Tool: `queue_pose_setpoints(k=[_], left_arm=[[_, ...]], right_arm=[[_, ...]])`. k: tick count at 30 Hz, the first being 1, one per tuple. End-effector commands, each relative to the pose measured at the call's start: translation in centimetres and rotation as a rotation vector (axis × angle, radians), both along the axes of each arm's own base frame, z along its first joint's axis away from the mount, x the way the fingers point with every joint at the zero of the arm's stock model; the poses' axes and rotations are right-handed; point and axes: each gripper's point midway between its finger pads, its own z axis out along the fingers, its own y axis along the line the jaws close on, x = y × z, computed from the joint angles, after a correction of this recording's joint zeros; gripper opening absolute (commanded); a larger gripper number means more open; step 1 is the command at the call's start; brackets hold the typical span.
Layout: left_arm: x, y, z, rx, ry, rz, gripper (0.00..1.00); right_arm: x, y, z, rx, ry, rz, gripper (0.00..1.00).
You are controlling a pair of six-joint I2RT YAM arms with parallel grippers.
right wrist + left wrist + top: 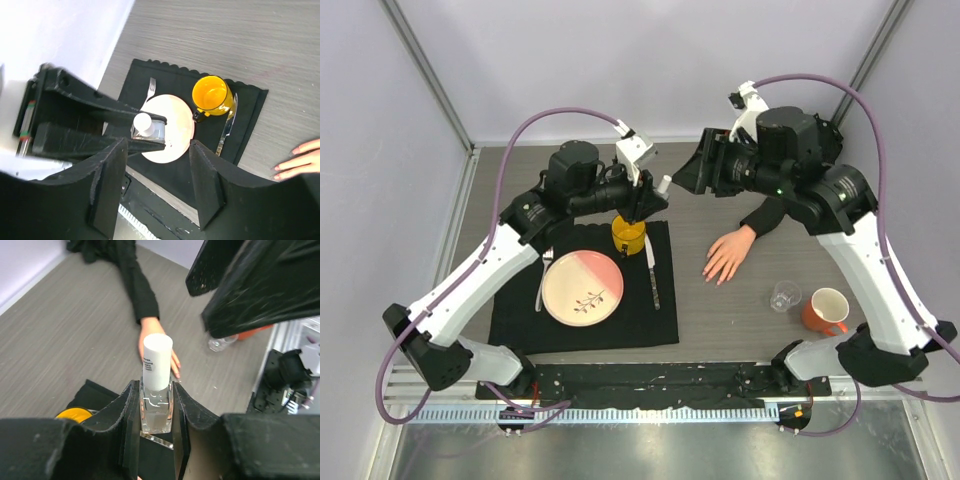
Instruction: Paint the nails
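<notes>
Above the mat's [520, 320] 12 o'clock edge, over the mug [629, 235], my left gripper [156, 410] is clamped on the bottle [157, 365], cap toward 1 o'clock. My right gripper [157, 150] faces the cap, jaws apart, holding nothing. Mannequin hand [728, 255] lies flat on bare table just off the mat's 3 o'clock edge, nails [717, 275] toward 7 o'clock. Glass [784, 296] sits at its 4 o'clock.

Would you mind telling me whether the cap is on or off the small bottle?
On: the white cap sits atop the bottle, which the left pincer grips by its sides.
</notes>
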Motion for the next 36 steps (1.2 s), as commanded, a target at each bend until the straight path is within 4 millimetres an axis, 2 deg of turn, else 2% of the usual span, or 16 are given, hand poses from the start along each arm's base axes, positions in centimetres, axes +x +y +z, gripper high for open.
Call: queue_pose_setpoints(k=[1, 12, 19, 21, 22, 23, 24, 26, 27, 28, 29, 30, 31, 33, 36], left_arm=[[1.8, -0.1, 2.2, -0.022, -0.081, 0.072, 0.0], [1.2, -1.7, 1.5, 0.032, -0.119, 0.027, 0.0], [0.8, -1.9, 1.9, 0.028, -0.123, 0.017, 0.0], [0.4, -1.9, 2.0, 0.025, -0.118, 0.001, 0.0], [0.1, -1.8, 2.0, 0.025, -0.116, -0.01, 0.0], [-0.6, -2.1, 2.0, 0.017, -0.109, -0.048, 0.0], [-1.3, -1.9, 2.1, 0.013, -0.116, -0.077, 0.0], [-3.5, -2.2, 2.5, -0.014, -0.106, -0.184, 0.0], [-4.4, -2.2, 1.9, -0.017, -0.091, -0.229, 0.0], [-6.0, -1.8, 2.6, -0.045, -0.098, -0.283, 0.0], [-8.8, -1.9, 3.2, -0.099, -0.079, -0.443, 0.0], [-10.2, -1.7, 3.1, -0.127, -0.051, -0.52, 0.0], [-11.3, -1.5, 3.6, -0.16, -0.011, -0.577, 0.0], [-13.6, -0.9, 4.8, -0.228, 0.137, -0.717, 0.0], [-14.1, -0.9, 4.9, -0.24, 0.209, -0.737, 0.0]], right_arm=[[1.0, -0.3, 1.4, 0.026, 0.0, -0.088, 0.57], [1.5, 2.3, -2.2, 0.0, 0.089, -0.031, 0.56], [0.9, 3.4, -4.2, -0.005, 0.147, 0.023, 0.41], [0.5, 3.3, -4.3, -0.002, 0.146, 0.034, 0.28], [0.3, 3.2, -5.0, -0.014, 0.157, 0.038, 0.22], [-0.1, 2.9, -5.0, -0.02, 0.146, 0.047, 0.17], [-0.4, 2.8, -5.7, -0.038, 0.153, 0.065, 0.01], [-1.6, 2.5, -6.1, -0.097, 0.085, 0.17, 0.01], [-2.5, 2.6, -6.1, -0.112, 0.043, 0.247, 0.01], [-5.0, 3.5, -8.0, -0.101, 0.058, 0.416, 0.01], [-6.1, 3.4, -8.3, -0.122, -0.028, 0.523, 0.01], [-7.8, 2.8, -6.1, -0.069, -0.154, 0.567, 0.01], [-9.4, 3.0, -7.5, -0.047, -0.153, 0.647, 0.01], [-10.9, 2.5, -6.6, -0.001, -0.208, 0.685, 0.01], [-12.0, 2.9, -7.5, 0.034, -0.116, 0.726, 0.01]])
